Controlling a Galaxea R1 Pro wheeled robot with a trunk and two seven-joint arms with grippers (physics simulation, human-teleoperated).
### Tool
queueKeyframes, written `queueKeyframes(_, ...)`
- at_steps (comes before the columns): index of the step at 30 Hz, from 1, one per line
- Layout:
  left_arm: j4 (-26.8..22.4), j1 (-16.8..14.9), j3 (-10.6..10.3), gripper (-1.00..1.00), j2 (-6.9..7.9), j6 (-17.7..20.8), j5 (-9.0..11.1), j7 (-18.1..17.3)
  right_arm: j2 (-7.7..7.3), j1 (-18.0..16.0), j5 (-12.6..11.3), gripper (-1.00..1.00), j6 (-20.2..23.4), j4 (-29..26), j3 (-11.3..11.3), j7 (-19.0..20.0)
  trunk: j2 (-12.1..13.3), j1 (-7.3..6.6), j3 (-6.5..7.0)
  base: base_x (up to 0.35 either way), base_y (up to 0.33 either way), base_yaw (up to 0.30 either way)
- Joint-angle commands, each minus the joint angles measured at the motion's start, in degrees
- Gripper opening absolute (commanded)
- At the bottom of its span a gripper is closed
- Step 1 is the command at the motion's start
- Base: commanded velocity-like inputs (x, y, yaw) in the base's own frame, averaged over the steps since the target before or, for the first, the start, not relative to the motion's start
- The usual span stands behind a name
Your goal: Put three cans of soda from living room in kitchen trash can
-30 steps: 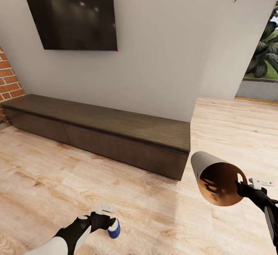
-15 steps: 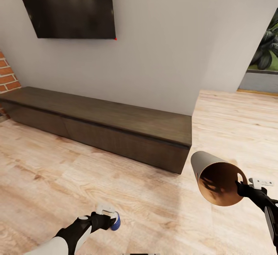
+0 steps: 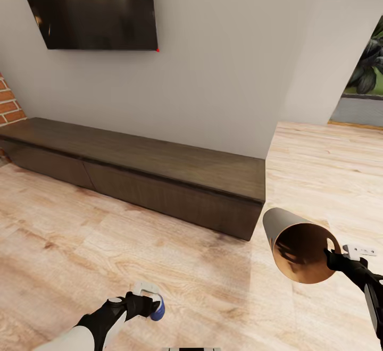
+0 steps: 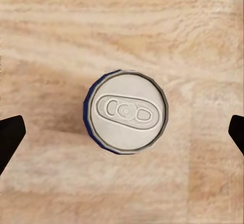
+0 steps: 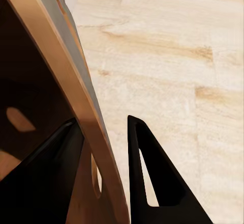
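A can of soda (image 3: pixel 158 310) with a blue side and silver top (image 4: pixel 125 112) stands upright on the wood floor. My left gripper (image 3: pixel 148 303) hangs straight over it, open. Its dark fingertips (image 4: pixel 9 135) sit wide apart on either side of the can and touch nothing. My right gripper (image 3: pixel 331 258) is shut on the rim of the tash can (image 3: pixel 298 250), held tilted above the floor with its brown inside facing me. In the right wrist view one finger is inside and one outside the bin wall (image 5: pixel 48 76).
A long, low dark wood cabinet (image 3: pixel 159 173) runs along the grey wall ahead, under a wall-mounted black screen (image 3: pixel 90 5). Brick (image 3: pixel 8 101) shows at the far left. To the right, the floor (image 3: pixel 324 154) runs past the wall's corner toward plants (image 3: pixel 369 69).
The camera has shifted a little, so the room sits slightly higher in the picture. The left gripper now covers more of the can than before. The right arm and bin have not moved.
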Motion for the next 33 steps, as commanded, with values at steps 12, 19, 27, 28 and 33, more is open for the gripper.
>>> queueKeyframes(12, 0.0, 0.0, 0.0, 1.0, -0.03, -0.2, 0.2, 0.0, 0.07, 0.0, -0.6, -1.0, 0.1, -0.1, 0.0, 0.4, 0.0, -0.01, 0.01, 0.221, -0.002, 0.0)
queueKeyframes(19, -0.1, 0.0, -0.1, 1.0, -0.03, -0.4, 0.2, 0.1, -0.02, 0.0, -0.6, -1.0, 0.1, -0.2, 0.0, 0.4, 0.0, -0.01, 0.01, 0.023, -0.001, 0.0)
queueKeyframes(27, -0.1, 0.0, -0.2, 1.0, -0.03, -0.4, 0.0, 0.1, -0.22, 0.0, -0.6, -1.0, 0.2, -0.2, -0.1, 0.3, 0.0, -0.01, 0.01, 0.002, -0.151, 0.0)
queueKeyframes(28, -0.1, 0.0, -0.2, 1.0, -0.03, -0.4, 0.0, 0.1, -0.27, 0.0, -0.7, -1.0, 0.3, -0.2, -0.1, 0.3, 0.0, -0.01, 0.01, 0.0, -0.088, 0.0)
queueKeyframes(33, -0.1, 0.0, -0.2, 1.0, -0.03, -0.4, 0.0, 0.1, -0.39, 0.0, -0.7, -1.0, 0.4, -0.2, -0.2, 0.3, 0.0, -0.01, 0.01, 0.0, -0.043, 0.0)
